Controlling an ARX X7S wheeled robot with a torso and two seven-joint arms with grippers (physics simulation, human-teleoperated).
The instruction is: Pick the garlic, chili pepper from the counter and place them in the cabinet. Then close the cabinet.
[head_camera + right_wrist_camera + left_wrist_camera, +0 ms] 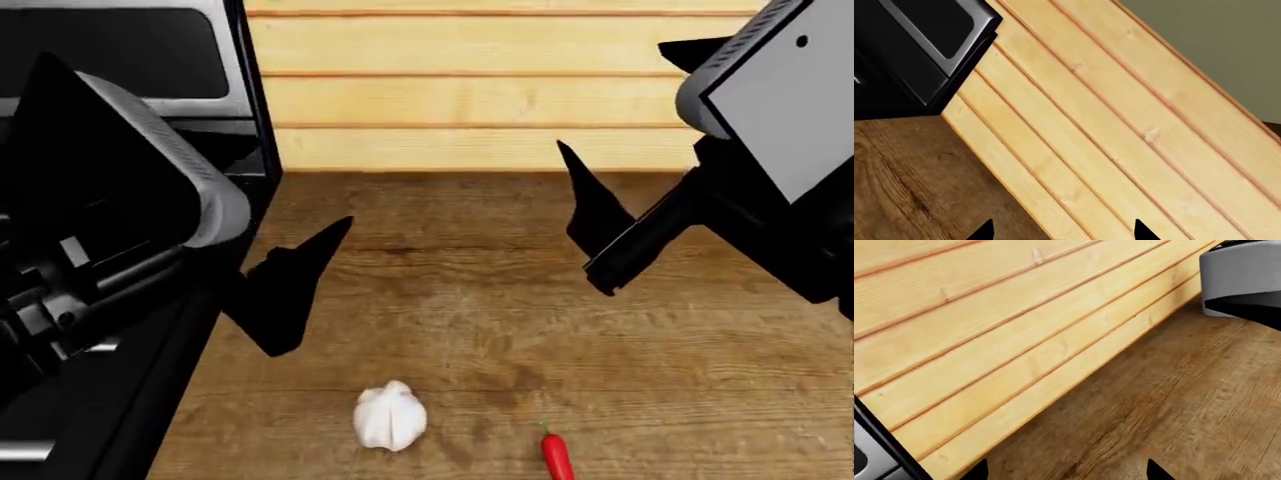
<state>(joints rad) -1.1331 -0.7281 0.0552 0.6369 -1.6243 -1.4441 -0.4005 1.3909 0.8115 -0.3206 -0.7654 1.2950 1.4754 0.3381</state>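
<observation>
The garlic (pixel 390 416), a small white bulb, lies on the brown counter (pixel 454 300) near its front. The chili pepper (pixel 555 457), tiny and red with a green stem, lies just to its right at the head view's lower edge. My left gripper (pixel 300 275) hovers above the counter, behind and to the left of the garlic. My right gripper (pixel 594 215) hangs higher, behind the chili. In both wrist views the left gripper (pixel 1067 472) and the right gripper (pixel 1063 232) are open with nothing between the fingertips. Neither wrist view shows the garlic or chili. The cabinet is out of view.
A black stove (pixel 120 60) borders the counter on the left, under my left arm. A pale wood-plank wall (pixel 507 90) runs along the back of the counter. The right arm's grey housing (pixel 1241 280) shows in the left wrist view.
</observation>
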